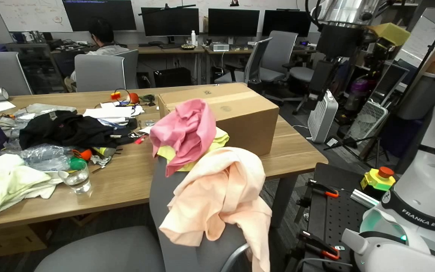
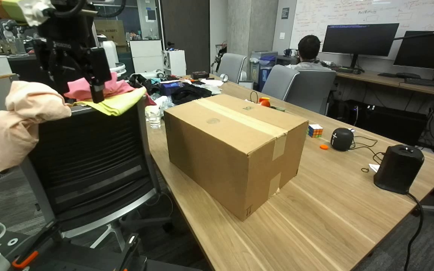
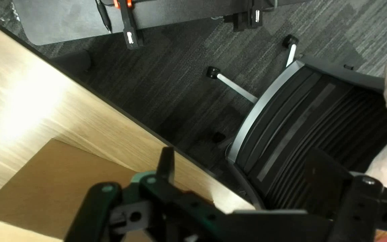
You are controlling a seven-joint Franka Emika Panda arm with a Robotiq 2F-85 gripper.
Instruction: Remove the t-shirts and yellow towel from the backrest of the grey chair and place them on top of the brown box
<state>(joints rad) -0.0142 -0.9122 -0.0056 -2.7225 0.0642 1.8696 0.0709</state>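
Presently the gripper (image 2: 80, 93) stands spread apart, upper left in an exterior view. Lower, pink cloth (image 2: 119, 88), yellow towel (image 2: 117, 103) and peach cloth (image 2: 17, 124) lie over the grey chair's backrest (image 2: 92, 150). The central brown box (image 2: 209, 162) is taped closed; leftward, a glass (image 2: 154, 121) contains clear liquid.

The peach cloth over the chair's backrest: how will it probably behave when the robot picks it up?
The peach cloth will likely be floppy, because it sags in loose folds over the backrest. It is probably light for its bulk, as it looks like loosely bunched fabric. Its long hanging end may swing or trail when lifted.
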